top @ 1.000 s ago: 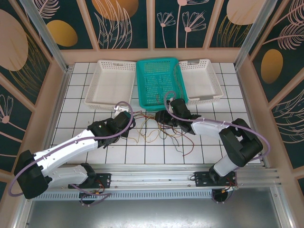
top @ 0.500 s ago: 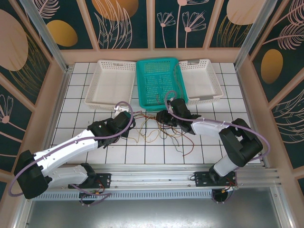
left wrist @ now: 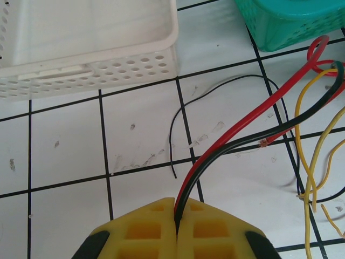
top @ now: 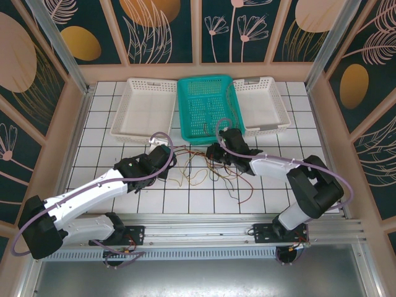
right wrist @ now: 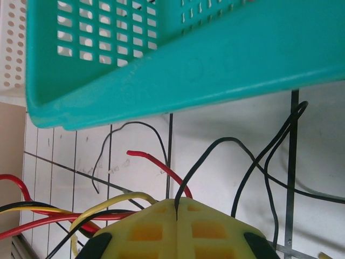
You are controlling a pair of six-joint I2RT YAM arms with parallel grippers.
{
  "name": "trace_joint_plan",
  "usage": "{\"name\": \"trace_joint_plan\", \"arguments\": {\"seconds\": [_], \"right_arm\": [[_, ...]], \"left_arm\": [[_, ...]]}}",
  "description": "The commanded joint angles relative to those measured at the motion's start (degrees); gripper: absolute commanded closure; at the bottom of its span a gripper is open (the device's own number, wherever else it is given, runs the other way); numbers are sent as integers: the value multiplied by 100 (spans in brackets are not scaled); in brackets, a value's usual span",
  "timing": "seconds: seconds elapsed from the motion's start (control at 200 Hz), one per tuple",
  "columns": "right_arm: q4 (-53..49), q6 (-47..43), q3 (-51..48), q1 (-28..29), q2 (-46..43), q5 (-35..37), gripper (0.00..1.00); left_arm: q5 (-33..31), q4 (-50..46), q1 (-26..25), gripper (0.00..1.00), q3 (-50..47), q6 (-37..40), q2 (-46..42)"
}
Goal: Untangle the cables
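Observation:
A tangle of thin cables [top: 201,168] in red, yellow, brown and black lies on the tiles between the two arms. My left gripper [top: 166,152] [left wrist: 177,216] is shut on a red cable [left wrist: 253,116] and a black cable [left wrist: 280,125] that run up to the right together. Yellow cables [left wrist: 309,162] loop at the right, and a loose black cable [left wrist: 178,116] lies ahead. My right gripper [top: 214,151] [right wrist: 177,204] is shut on a black cable [right wrist: 207,156] just below the teal basket [right wrist: 215,59]. A red cable end [right wrist: 156,162] and a yellow cable [right wrist: 108,205] pass beside its fingers.
Three baskets stand at the back: a white one [top: 144,109] on the left, the teal one [top: 207,106] in the middle, a white one [top: 263,105] on the right. Loose cable ends [top: 244,193] trail toward the near right tiles.
My right gripper has shifted slightly right and toward the teal basket, and has just closed on its cable. The left arm has stayed still.

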Motion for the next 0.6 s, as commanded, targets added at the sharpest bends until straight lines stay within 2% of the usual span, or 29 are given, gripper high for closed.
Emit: {"name": "trace_joint_plan", "arguments": {"seconds": [0.0,0.305,0.445,0.596], "right_arm": [[-159,-85,-48,-54,-482,320,100],[-888,-392,-164,-552,-1614,677,100],[-1242,-557,-213,-1171,-2134,598,100],[-1878,-852,121,-1413,-2714,791,100]], "left_arm": [[12,66,26,100,-73,89,-44],[17,68,24,100,-69,90,-25],[20,65,24,100,-56,89,-17],[21,63,23,100,-58,89,5]]}}
